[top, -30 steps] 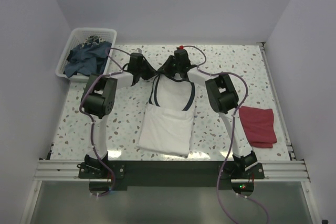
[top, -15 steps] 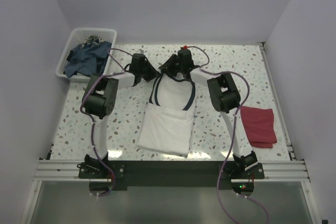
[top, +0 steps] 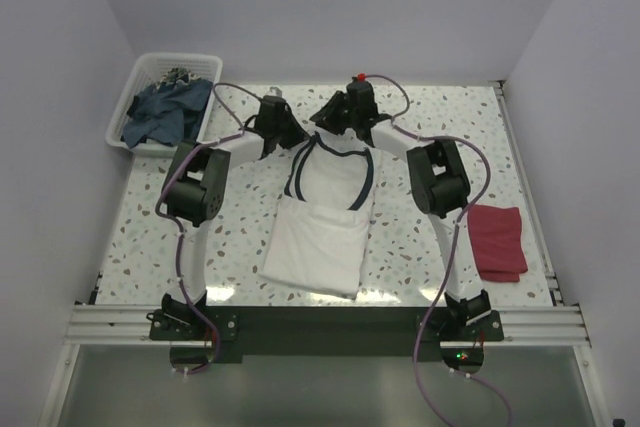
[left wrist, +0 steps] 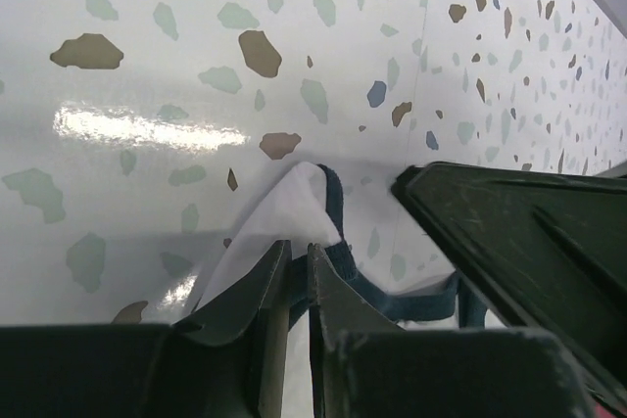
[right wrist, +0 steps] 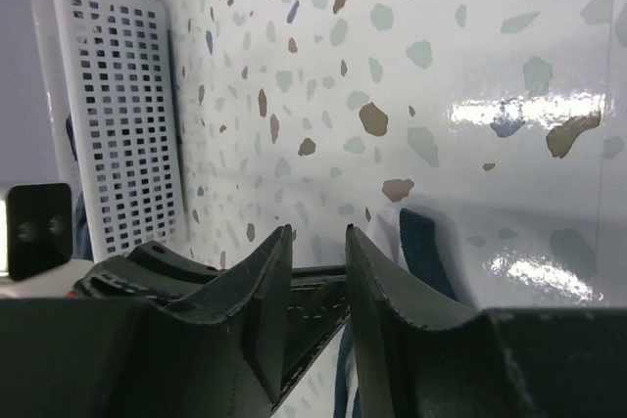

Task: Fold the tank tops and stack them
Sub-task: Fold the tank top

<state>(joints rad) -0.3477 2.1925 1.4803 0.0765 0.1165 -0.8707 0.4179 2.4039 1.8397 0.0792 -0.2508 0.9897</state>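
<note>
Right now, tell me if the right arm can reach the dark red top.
Probably yes: the dark red top lies uncovered beside that arm, though the right gripper is at the white top.

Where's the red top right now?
Seen from above, the red top lies folded beside the right arm, on its right, apart from the white top.

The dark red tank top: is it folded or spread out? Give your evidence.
Folded. The dark red tank top lies as a small compact rectangle, no straps or armholes showing.
</note>
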